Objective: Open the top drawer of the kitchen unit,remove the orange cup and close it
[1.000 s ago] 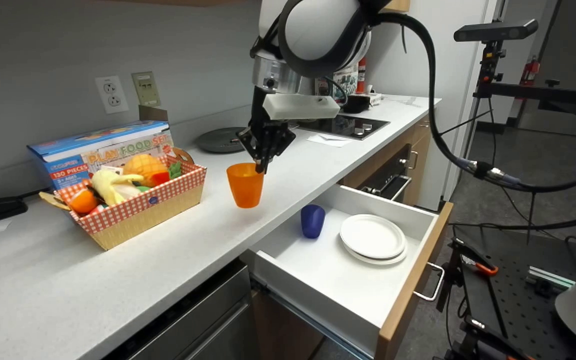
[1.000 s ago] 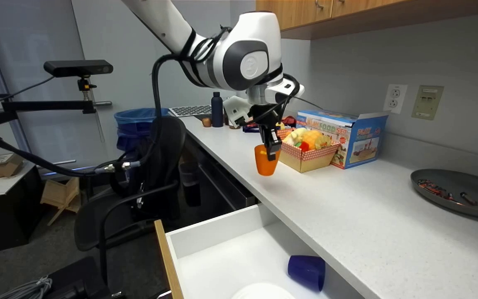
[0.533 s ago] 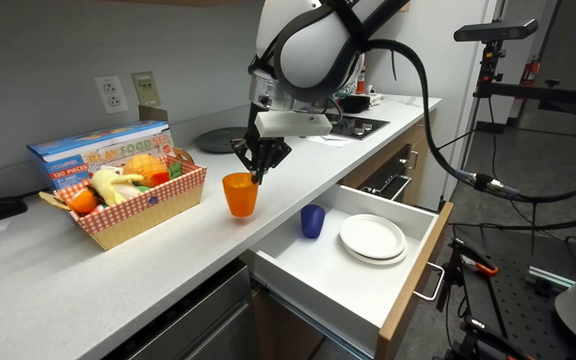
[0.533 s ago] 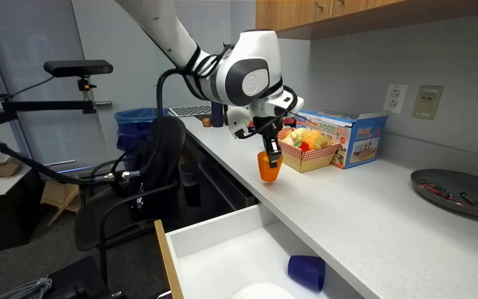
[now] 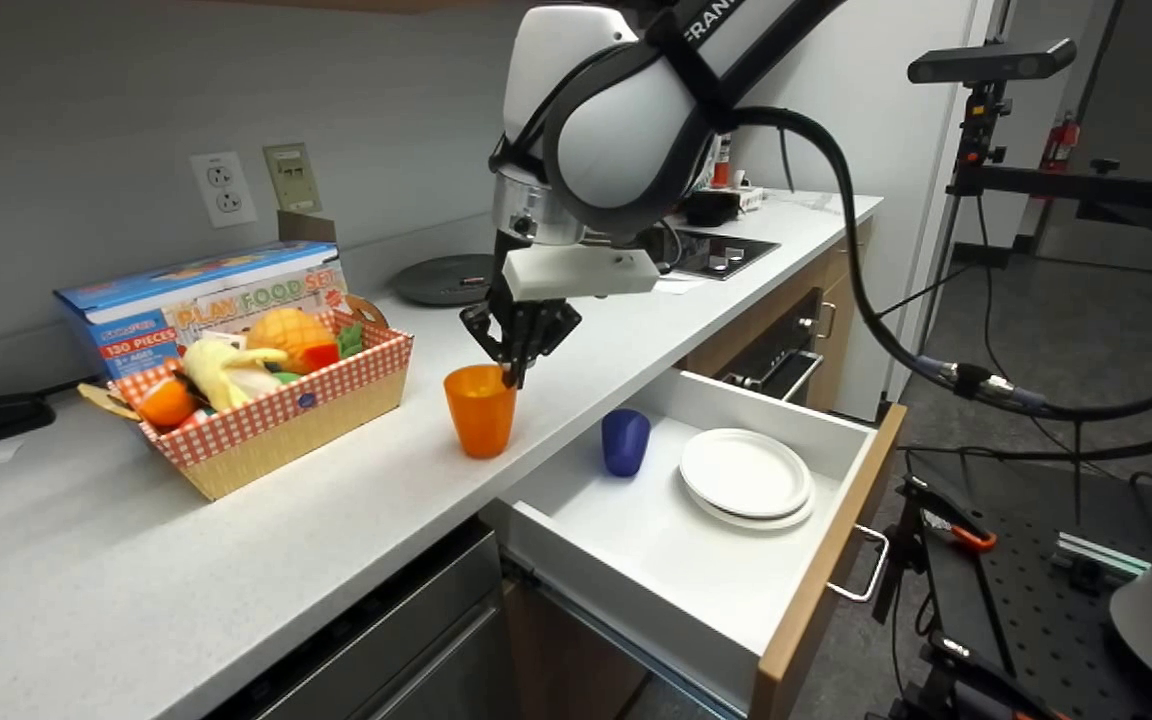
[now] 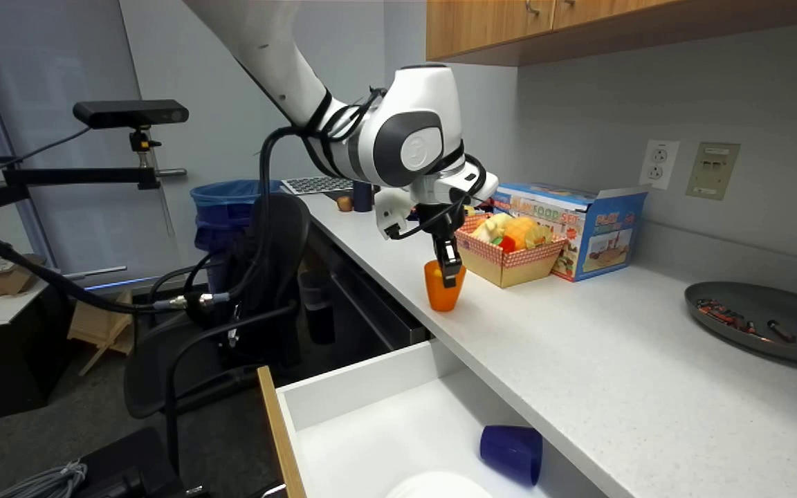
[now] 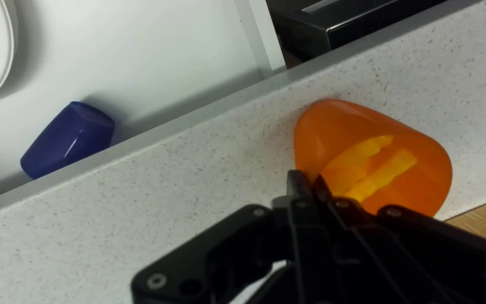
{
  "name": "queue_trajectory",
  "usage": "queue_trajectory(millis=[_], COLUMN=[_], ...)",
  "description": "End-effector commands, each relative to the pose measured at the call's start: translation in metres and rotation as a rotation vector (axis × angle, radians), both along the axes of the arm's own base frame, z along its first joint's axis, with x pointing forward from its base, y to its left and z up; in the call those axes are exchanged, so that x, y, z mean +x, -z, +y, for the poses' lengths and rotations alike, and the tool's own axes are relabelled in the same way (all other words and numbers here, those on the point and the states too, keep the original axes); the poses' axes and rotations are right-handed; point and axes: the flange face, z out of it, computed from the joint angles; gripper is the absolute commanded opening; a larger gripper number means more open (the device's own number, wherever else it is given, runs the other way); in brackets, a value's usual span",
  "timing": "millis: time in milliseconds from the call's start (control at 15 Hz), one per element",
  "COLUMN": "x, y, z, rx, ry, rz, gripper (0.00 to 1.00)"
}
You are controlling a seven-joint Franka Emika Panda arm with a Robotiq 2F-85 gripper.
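1. Gripper (image 7: 309, 182), one: you have it pinching the rim of the orange cup (image 5: 479, 415).
2. Same cup: upright, on or barely above your counter (image 5: 336, 520); yellow pieces (image 7: 388, 173) inside.
3. Drawer (image 5: 651, 525), open: four o'clock from your cup in an exterior view.
4. Box (image 5: 266, 290), same view, ten o'clock: reads "PLAY FOOD SET", "130 PIECES".
5. Arm (image 5: 604, 150), white: you can read "FRAN".

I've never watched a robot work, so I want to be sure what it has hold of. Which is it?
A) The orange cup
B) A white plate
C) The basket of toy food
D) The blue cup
A: in the wrist view the gripper is closed on the rim of the orange cup, while the blue cup lies apart from it in the drawer.
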Motion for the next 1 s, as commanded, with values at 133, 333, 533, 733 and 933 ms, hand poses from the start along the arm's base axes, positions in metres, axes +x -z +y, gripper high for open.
queue_trajectory(millis=[133,333,533,733,933], x=[0.009,0.011,0.012,0.011,0.005], y=[0.001,0.002,0.001,-0.002,-0.013], z=[0.008,0.011,0.011,0.01,0.007], rx=[-0.058,-0.074,-0.077,-0.074,-0.068], ry=[-0.003,0.005,0.013,0.009,0.0], rz=[-0.022,-0.015,-0.014,-0.016,-0.02], gripper=[0.01,0.29,0.44,0.66,0.88])
